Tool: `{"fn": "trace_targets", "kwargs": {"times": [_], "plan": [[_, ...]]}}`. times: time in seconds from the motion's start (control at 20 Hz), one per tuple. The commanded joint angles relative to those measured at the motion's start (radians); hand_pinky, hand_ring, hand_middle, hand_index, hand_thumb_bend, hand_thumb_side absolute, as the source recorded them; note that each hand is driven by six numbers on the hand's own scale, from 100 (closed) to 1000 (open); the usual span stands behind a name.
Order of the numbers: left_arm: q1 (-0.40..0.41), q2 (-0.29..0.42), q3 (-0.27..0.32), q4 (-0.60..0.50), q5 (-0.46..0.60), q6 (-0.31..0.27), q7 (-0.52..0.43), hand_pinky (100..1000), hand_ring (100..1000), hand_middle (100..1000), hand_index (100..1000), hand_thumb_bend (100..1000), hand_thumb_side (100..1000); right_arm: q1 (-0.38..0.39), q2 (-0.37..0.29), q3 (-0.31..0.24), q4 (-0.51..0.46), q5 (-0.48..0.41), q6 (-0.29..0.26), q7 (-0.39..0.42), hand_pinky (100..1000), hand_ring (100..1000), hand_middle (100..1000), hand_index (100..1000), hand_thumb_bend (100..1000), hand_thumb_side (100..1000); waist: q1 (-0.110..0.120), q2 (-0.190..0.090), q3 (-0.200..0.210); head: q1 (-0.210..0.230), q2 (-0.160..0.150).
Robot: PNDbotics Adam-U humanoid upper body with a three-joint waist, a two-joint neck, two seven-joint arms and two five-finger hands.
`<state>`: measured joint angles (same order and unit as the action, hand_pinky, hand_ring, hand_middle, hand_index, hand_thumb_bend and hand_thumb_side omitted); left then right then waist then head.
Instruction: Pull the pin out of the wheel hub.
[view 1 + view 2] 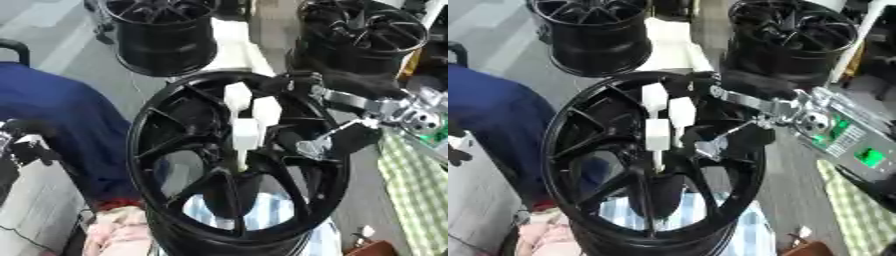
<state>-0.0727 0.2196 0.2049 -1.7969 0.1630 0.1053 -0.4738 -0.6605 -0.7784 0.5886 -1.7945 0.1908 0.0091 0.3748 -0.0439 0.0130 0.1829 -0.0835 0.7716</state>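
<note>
A: Black wheel hub (pixel 175 150) fills the middle, face up, with white pins (pixel 246 131) standing at its centre

B: Right hand (pixel 732 135) reaches over the hub's right rim, dark fingers (pixel 702 132) right beside the pins. Curled or straight, I cannot tell

A: Left hand (pixel 26 145)?

B: Off the hub's left side, fingers unclear

A: Two more black wheels (pixel 166 35) beyond the hub

Grey floor (pixel 66 42); two spare black rims (pixel 166 35) behind.

Even, bright overhead light; no hard shadows. Both views were soft, blurry thru-out. Glare on pale floor (pixel 61 30).
</note>
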Motion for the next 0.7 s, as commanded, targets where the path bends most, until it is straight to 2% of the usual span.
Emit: {"fn": "trace_targets", "kwargs": {"times": [0.05, 0.15, 0.3, 0.7], "plan": [[-0.016, 0.006, 0.005, -0.022, 0.006, 0.000, -0.005, 594, 406, 617, 730, 100, 736, -0.070, 0.046, -0.007, 0.073, 0.013, 0.043, 0.048, 898, 936, 951, 1000, 211, 470, 0.008, -0.010, 0.004, -0.010, -0.002], [-0.019, 0.003, 0.004, -0.022, 0.008, 0.001, -0.007, 593, 407, 616, 730, 100, 735, -0.103, 0.079, -0.008, 0.124, 0.018, 0.067, 0.080, 899, 937, 949, 1000, 212, 471, 0.011, -0.009, 0.008, -0.015, -0.002], [-0.022, -0.001, 0.002, -0.021, 0.010, 0.004, -0.009, 593, 410, 615, 730, 100, 735, -0.124, 0.111, -0.016, 0.202, 0.049, 0.062, 0.128, 902, 939, 943, 1000, 212, 472, 0.013, -0.009, 0.013, -0.022, -0.002], [-0.023, -0.005, 0.001, -0.023, 0.009, 0.009, -0.013, 593, 404, 612, 730, 100, 736, -0.140, 0.153, -0.071, 0.402, 0.170, -0.050, 0.251, 911, 945, 940, 1000, 206, 466, 0.015, -0.009, 0.014, -0.019, -0.002]]}}
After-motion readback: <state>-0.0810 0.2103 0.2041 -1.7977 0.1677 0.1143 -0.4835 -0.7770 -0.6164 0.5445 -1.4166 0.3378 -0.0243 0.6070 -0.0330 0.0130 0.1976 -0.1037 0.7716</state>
